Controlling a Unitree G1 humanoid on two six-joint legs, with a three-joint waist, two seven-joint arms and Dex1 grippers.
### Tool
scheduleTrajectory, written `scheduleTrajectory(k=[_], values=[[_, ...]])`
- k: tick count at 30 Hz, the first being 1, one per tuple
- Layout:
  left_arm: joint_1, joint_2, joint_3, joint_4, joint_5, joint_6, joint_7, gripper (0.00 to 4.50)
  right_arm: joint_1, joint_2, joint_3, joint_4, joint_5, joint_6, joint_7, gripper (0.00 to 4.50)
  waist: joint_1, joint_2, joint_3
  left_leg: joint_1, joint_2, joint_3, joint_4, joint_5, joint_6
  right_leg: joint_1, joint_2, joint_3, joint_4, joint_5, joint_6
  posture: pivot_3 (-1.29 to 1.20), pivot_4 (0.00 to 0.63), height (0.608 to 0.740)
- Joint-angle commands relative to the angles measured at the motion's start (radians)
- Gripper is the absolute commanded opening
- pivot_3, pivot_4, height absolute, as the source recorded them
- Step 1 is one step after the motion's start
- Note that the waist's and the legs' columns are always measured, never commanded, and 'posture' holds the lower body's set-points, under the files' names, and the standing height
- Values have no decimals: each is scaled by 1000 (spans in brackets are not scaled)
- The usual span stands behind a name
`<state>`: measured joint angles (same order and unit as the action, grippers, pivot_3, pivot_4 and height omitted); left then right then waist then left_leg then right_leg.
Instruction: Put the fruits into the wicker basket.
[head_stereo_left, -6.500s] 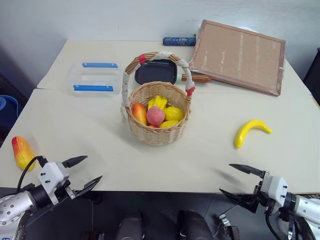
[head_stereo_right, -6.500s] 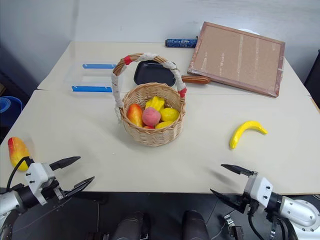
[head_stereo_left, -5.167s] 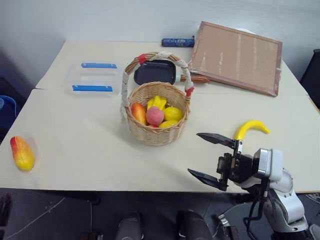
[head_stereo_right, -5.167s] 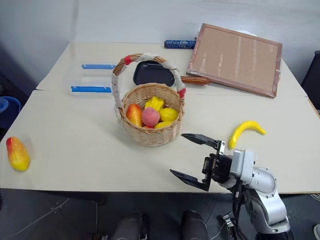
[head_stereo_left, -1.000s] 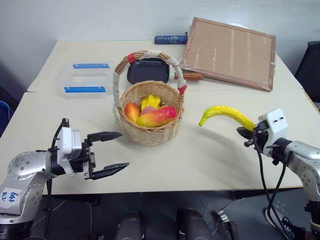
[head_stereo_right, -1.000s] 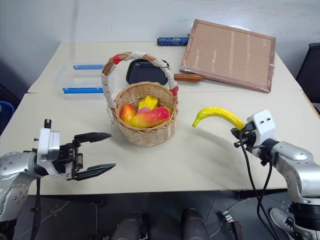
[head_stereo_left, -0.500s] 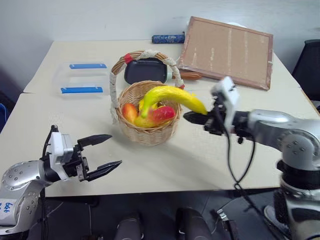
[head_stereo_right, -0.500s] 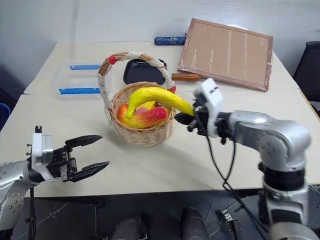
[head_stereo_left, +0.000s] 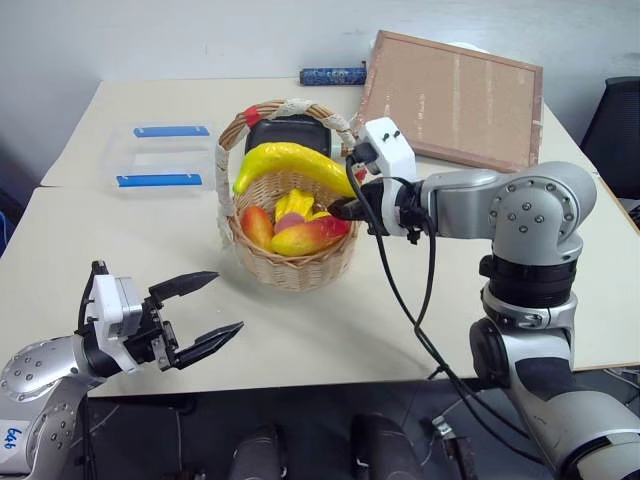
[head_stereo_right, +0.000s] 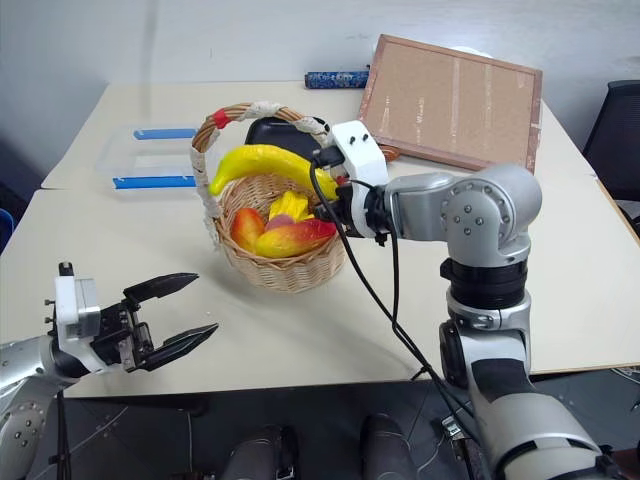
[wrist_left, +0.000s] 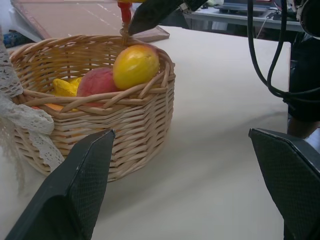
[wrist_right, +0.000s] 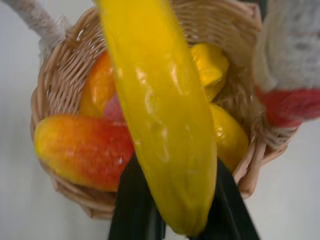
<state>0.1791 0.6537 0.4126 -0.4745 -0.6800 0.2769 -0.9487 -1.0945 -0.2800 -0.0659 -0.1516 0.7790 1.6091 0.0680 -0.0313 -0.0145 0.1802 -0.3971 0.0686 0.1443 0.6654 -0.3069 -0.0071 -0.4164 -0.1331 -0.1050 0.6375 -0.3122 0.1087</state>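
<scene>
I stand in an office or lab room: plain pale benches (head_stereo_left: 120, 260) pushed together, a bare white wall (head_stereo_left: 150, 40), a black office chair (head_stereo_left: 612, 130) beside them.

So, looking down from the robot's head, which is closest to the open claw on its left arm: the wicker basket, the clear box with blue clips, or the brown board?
1. The wicker basket, just ahead of the left gripper and to its right.
2. The clear box, farther back on the table's left side.
3. The brown board, far back on the right.
</scene>
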Motion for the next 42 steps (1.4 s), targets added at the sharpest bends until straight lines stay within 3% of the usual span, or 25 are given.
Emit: scheduleTrajectory(k=[1,6,9,12,14,17,22,29,34,42], values=[[14,-7,4,-39,-1,-24,10,4500,-31,-7,-20,-12,10,5,10,1747,0,0,0,-1,0,0,0,0,0,0,0,0,0,0,0,0,150,740],[10,-8,4,-32,0,-31,12,4500,0,-132,5,-84,52,-4,147,3363,2,0,0,-4,0,0,1,0,0,-3,0,0,0,0,1,0,150,740],[0,-5,10,-23,-3,-34,13,4500,87,-275,-4,-181,120,-67,333,4271,5,0,0,-6,0,-1,1,0,0,-4,0,0,-1,1,1,0,150,740],[-12,-3,22,-15,-12,-31,19,4500,246,-464,-20,-239,129,-218,564,4271,8,-1,0,-7,-1,-1,1,-1,2,-4,0,-1,-3,1,2,0,150,740],[-29,-6,41,-14,-43,-15,38,4500,368,-514,-68,-201,65,-446,708,4271,6,-1,0,-8,-1,0,0,-2,3,-4,0,-1,-7,2,3,0,150,740],[-58,1,80,-29,-124,30,69,4500,451,-481,-105,-48,-64,-833,856,4271,-5,-1,0,-5,-1,2,1,-2,3,-1,0,0,-10,3,5,0,150,740],[-142,41,112,-72,-266,129,149,4500,315,-374,17,228,-208,-1165,1042,4271,-13,-1,0,1,0,4,2,1,2,2,0,1,-9,4,3,0,150,740],[-166,66,87,-80,-254,157,155,4500,29,-177,149,724,-394,-1460,1201,4271,-24,0,0,6,0,4,-2,1,0,4,0,1,-5,4,3,0,150,740],[-145,67,86,-103,-246,161,158,4500,-119,-80,162,1002,-468,-1568,1267,4271,-26,0,0,6,0,4,-3,1,0,4,1,1,-6,4,3,0,150,740],[-129,63,85,-113,-236,154,162,4500,-198,-46,131,1150,-500,-1611,1367,1547,-24,0,1,6,0,4,-1,1,0,5,0,1,-5,4,3,0,150,740]])
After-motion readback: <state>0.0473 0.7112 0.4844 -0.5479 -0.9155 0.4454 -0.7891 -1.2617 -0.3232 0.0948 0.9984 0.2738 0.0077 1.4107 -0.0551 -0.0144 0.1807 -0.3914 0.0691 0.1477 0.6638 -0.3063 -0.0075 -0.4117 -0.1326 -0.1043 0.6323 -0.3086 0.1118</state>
